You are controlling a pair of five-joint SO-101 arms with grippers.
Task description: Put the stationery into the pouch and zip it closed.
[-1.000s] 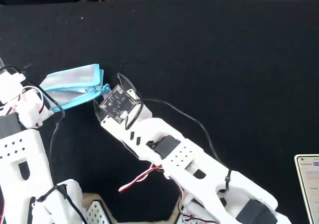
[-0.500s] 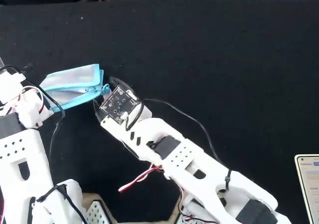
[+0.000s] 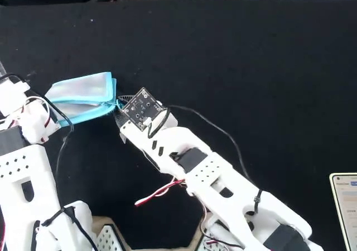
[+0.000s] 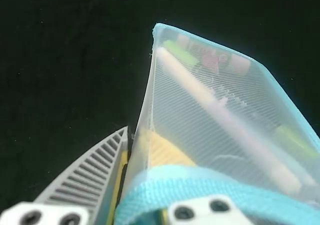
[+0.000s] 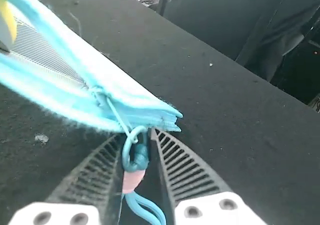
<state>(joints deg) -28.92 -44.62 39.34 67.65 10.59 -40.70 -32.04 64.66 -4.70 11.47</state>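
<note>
Gripping the blue zip cord (image 5: 134, 157) between nearly closed fingers, the right pincer (image 5: 140, 135) sits at one corner of the pouch (image 5: 120, 97). The left pincer (image 4: 131, 140) clamps the pouch's opposite end, near the left side of the black tabletop (image 3: 251, 67). Through the mesh show a white pen (image 4: 220, 114), green and pink pieces, and something yellow.

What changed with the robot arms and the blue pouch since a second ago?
The right gripper closed on the zipper pull, and its wrist shifted slightly right in the high view. The pouch and the left gripper holding its other end stayed put.
</note>
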